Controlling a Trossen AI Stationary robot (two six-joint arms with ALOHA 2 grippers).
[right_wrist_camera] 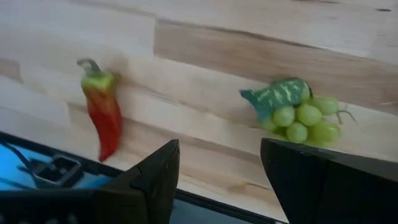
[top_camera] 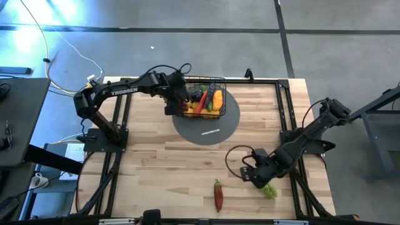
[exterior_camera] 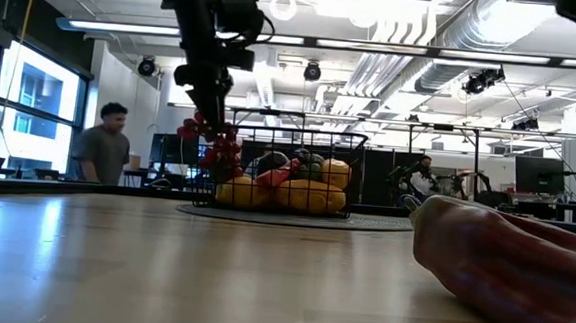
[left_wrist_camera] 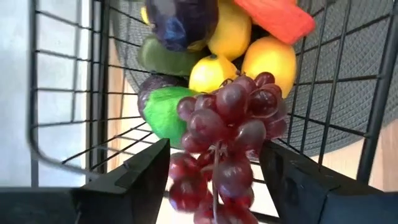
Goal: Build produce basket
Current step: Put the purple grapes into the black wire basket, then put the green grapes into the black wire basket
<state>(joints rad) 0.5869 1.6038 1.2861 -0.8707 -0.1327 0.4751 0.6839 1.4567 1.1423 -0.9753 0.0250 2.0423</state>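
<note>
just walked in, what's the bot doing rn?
It's filling the basket with toy produce. The left gripper is over the basket's left end with its fingers apart, and the red grapes hang between them above the fruit already inside. The right gripper is open, well above the table's near right, by the green grapes and the red pepper, both still on the table.

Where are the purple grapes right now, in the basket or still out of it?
Partly in. The purple grapes hang between the left gripper's open fingers at the basket's rim, above the lemons; in the low view they dangle at its side.
</note>
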